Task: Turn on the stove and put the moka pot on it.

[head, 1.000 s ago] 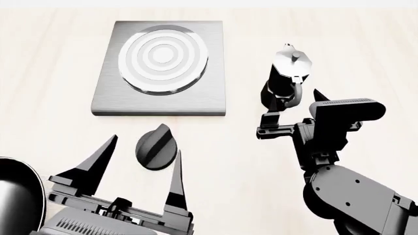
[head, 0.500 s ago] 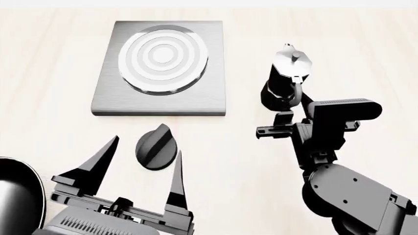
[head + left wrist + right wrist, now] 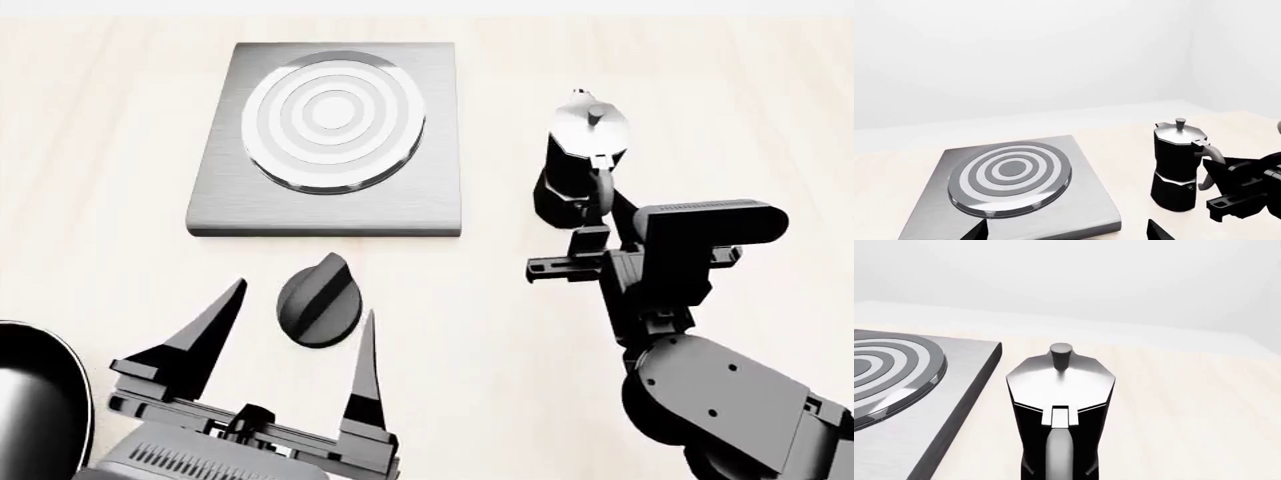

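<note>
From the head view I see the moka pot (image 3: 582, 160) standing upright on the pale worktop (image 3: 107, 150), just beside the right edge of the stove (image 3: 334, 140) and not on it. Its handle points toward my right gripper (image 3: 601, 232). The fingers of that gripper are at the handle, but I cannot tell if they are clenched on it or released, because the arm hides them. In the right wrist view the pot (image 3: 1061, 405) fills the middle, very near, with the stove plate (image 3: 914, 400) at its side.

My left gripper (image 3: 287, 350) has its fingers spread wide apart, one on each side of the black knob (image 3: 320, 300), not touching it. A black frying pan (image 3: 34, 385) shows at the lower left edge.
</note>
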